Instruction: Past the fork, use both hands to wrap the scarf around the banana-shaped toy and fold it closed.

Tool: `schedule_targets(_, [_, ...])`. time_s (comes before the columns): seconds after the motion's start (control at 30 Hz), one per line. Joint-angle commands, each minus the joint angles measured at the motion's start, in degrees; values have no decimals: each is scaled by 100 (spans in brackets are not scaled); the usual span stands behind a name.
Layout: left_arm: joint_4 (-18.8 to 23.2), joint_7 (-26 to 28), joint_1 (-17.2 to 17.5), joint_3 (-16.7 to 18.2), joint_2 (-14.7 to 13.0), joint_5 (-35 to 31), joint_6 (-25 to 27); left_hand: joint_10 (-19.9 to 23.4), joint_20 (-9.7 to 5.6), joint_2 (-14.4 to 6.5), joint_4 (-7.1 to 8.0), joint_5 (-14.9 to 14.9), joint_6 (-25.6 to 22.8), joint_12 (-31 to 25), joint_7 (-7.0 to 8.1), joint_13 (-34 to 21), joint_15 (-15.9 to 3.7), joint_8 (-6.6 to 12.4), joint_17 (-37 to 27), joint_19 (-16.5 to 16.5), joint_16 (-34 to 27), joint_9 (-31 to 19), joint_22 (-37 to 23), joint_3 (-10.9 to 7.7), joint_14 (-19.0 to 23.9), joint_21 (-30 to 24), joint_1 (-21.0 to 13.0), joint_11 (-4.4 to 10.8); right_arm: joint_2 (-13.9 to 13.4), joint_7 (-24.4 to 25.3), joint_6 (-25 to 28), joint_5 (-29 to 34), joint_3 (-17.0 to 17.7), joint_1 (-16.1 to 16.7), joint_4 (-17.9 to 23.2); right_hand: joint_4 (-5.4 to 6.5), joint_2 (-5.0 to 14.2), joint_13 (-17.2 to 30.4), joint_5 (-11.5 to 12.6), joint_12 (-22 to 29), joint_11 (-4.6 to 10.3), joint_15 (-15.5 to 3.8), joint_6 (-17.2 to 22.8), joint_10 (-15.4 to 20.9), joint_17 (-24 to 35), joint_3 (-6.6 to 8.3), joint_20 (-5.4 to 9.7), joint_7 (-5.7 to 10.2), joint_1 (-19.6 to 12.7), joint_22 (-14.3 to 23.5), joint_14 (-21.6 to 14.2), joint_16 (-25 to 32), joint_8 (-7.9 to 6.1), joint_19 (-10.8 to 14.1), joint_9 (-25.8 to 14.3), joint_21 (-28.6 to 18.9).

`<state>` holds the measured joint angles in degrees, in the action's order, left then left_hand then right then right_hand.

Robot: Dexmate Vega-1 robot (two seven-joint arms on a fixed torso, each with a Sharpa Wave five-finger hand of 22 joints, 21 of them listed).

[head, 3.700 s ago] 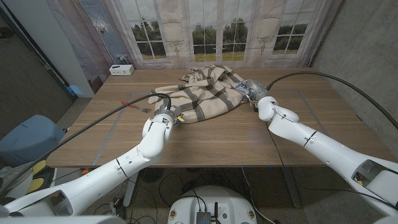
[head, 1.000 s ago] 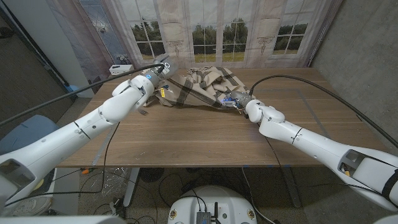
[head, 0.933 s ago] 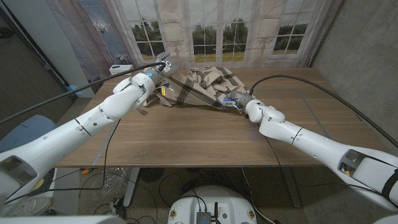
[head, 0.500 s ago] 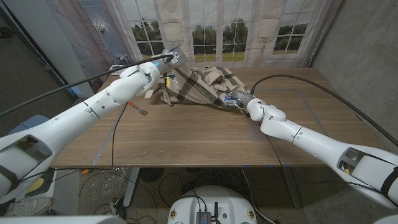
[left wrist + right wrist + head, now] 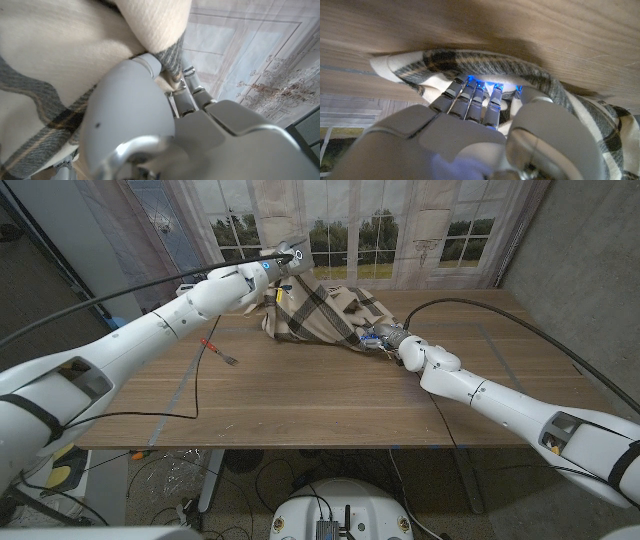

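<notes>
Your left hand (image 5: 283, 268) grips the beige plaid woven scarf (image 5: 318, 310) lifted beyond the red-handled fork (image 5: 216, 351) while your right hand (image 5: 384, 337) is part open at its near edge on the wooden table (image 5: 330, 400) (banana toy hidden), so folding closed remains, I judge.

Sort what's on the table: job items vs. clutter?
Job:
scarf, lifted at one side by left hand
right hand, part open at the scarf's other end
fork, landmark on the table

Lying about:
small white box, far left edge

Banana toy: not visible.
</notes>
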<state>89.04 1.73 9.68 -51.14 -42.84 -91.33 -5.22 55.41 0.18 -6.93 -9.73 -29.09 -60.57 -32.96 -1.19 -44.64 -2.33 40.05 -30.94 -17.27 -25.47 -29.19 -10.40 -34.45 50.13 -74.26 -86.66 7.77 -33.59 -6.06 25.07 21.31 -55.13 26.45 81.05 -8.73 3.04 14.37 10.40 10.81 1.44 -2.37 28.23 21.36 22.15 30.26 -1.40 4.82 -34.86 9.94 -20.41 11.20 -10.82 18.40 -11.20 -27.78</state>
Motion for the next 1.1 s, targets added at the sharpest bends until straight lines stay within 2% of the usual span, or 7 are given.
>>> schedule_targets(0.03, [-1211, 941, -1155, -890, 531, -135, -579, 13, -24, -25, -4, -55, 4, 11, 25, -26, -979, 9, -2336, 1, -1261, 0, -2, -48, 449, -59, 64, 2, 28, -149, -135, 22, -68, -93, -236, -23, 33, 14, 19, 40, 7, -261, -33, -21, 3, -3, -250, -9, -64, 37, 16, 28, -22, 236, -10, -27])
schedule_targets(0.07, [-1220, 960, -1184, -934, 522, -111, -570, 19, -21, -33, 1, -62, -9, 17, 31, -23, -980, 10, -2348, 4, -1255, 9, 1, -59, 450, -60, 69, 5, 29, -151, -135, 24, -68, -93, -237, -23, 32, 13, 19, 40, 6, -260, -33, -21, 2, -3, -249, -11, -63, 37, 17, 28, -22, 237, -10, -26])
schedule_targets(0.23, [-1839, 1559, -1703, -1431, 855, -117, -925, 25, -27, -29, 5, -72, -6, 34, 35, -10, -983, 12, -2374, 13, -1243, 9, 3, -71, 457, -67, 89, 20, -11, -210, -136, 58, -88, -85, -194, -24, 36, 7, 19, 40, -3, -265, -45, -27, -10, -5, -249, -6, -64, 37, 24, 31, -20, 238, -10, -20])
schedule_targets(0.43, [-2280, 2219, -2068, -1930, 1173, -32, -1120, 33, -30, -32, 13, -87, 6, 64, 53, 17, -982, 11, -2408, 23, -1216, 10, 7, -93, 451, -74, 119, 20, -113, -294, -88, 96, -101, 4, -6, -26, 43, 0, 20, 41, -4, -267, -44, -33, -24, -5, -248, -8, -67, 37, 24, 37, -23, 236, -9, -11])
schedule_targets(0.63, [-2520, 2638, -2346, -2341, 1386, 25, -1227, 25, -39, -20, 9, -96, -12, 89, 46, 22, -987, -12, -2441, 39, -1187, 66, 8, -109, 450, -86, 146, 26, -247, -408, -68, 176, -137, 119, 249, -29, 40, -7, 20, 42, -3, -260, -48, -39, -41, -5, -245, -3, -68, 37, 34, 35, -24, 238, -8, -3])
schedule_targets(0.9, [-2693, 2942, -2625, -2722, 1553, 61, -1258, 23, -58, -23, 12, -104, -21, 122, 19, 45, -992, -19, -2444, 47, -1135, 90, 7, -128, 454, -103, 175, 41, -405, -554, -96, 307, -167, 278, 593, -31, 45, -16, 20, 44, -3, -266, -44, -44, -60, -8, -246, -2, -71, 37, 40, 41, -28, 239, -8, 8])
schedule_targets(1.1, [-3023, 3331, -2821, -3014, 1780, 40, -1246, 22, -69, -21, 10, -105, -8, 135, 34, 38, -997, -25, -2439, 63, -1093, 98, 8, -138, 483, -116, 201, 51, -477, -768, -166, 406, -220, 345, 784, -32, 49, -23, 20, 46, 11, -258, -43, -47, -75, -10, -242, -8, -73, 37, 48, 44, -31, 241, -7, 16])
